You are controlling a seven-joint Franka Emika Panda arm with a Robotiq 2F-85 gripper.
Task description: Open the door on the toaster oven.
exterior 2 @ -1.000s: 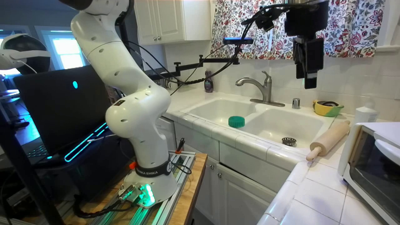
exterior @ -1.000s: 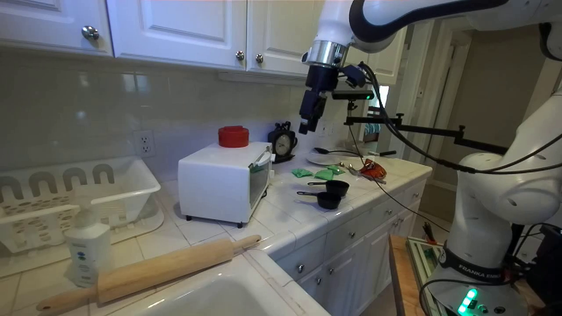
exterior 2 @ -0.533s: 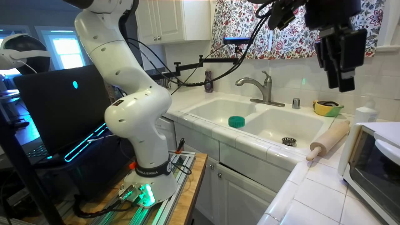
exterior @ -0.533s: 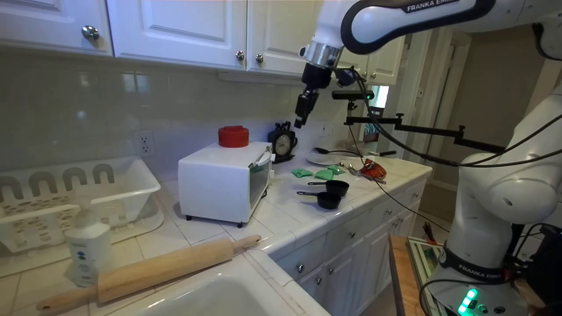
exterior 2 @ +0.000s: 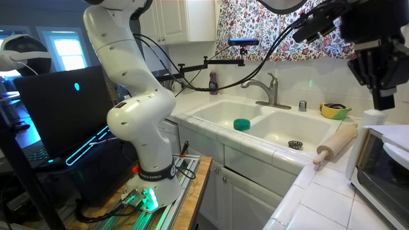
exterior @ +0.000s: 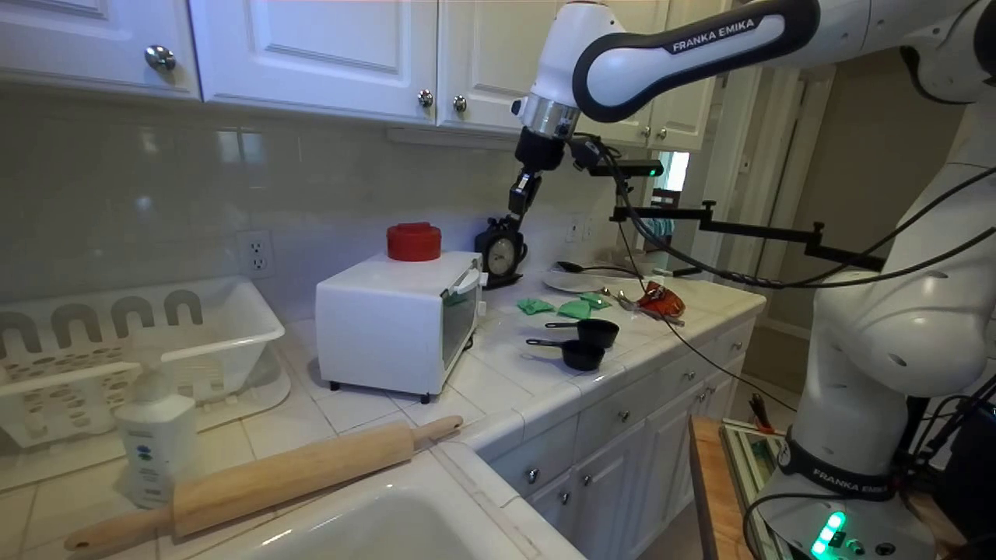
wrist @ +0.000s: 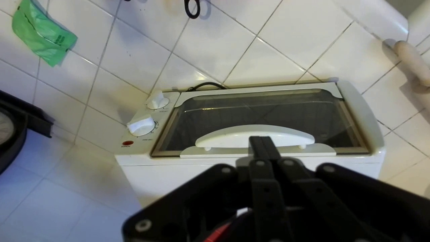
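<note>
The wrist view looks down on the toaster oven (wrist: 158, 181), its white top near and its closed door (wrist: 262, 111) on the far side, with the pale handle (wrist: 225, 138) along the near edge of the glass. The gripper (wrist: 264, 148) covers part of the handle and much of the top; its fingers are together at the tips. A red patch (wrist: 219, 232) under it is too covered to name. The dark clock (wrist: 20, 141) is cut off on the left, the rolling pin (wrist: 412, 62) on the right.

In an exterior view the forearm (exterior: 700, 43) reaches in from the right, the wrist (exterior: 550, 117) bends down, and the gripper points down and a little left, above and right of the oven, apart from the handle. Its tips overlap the clock's top there, and the door shows only at a steep slant. In an exterior view the arm (exterior 2: 143, 115) rises on the left and is cut off at the top. The oven runs out of frame on the right and hides the lower part of a white bottle (exterior 2: 374, 117), whose top is behind the fingertips.
</note>
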